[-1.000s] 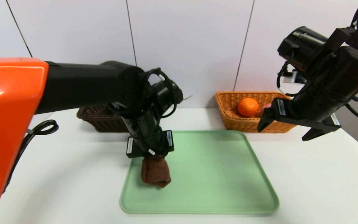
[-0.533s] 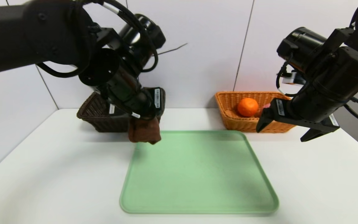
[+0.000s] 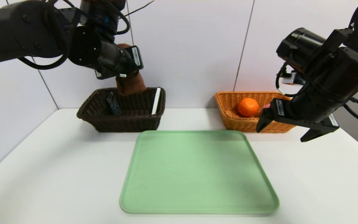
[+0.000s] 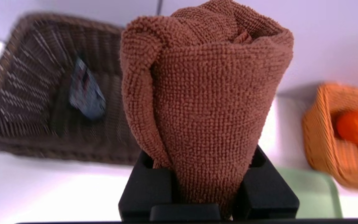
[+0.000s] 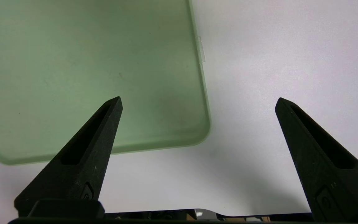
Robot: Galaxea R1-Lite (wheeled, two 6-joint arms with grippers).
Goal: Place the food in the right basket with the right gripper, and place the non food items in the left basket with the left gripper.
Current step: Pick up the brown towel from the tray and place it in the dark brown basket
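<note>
While the dark basket [image 3: 121, 122] on the desk [image 3: 57, 174] holds a dark flat item [image 3: 113, 103] and a white-edged one [image 3: 156, 101], the left gripper [image 3: 128, 76] hangs above it, clamped tight on a brown towel [image 3: 130, 85]. Over in the orange basket [image 3: 244, 124] sits an orange [image 3: 247, 107]. Green tray [image 3: 197, 174] bare. Right gripper [image 3: 286, 130] hovers near its basket, fingers spread wide, holding nothing.

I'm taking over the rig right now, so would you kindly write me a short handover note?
Left gripper: shut on the brown towel, held in the air above the dark left basket.
Right gripper: open, holding nothing, parked above the table near the tray's right side.
Done: orange lies in the right basket; green tray holds nothing.
Left: release the towel into the left basket.
</note>
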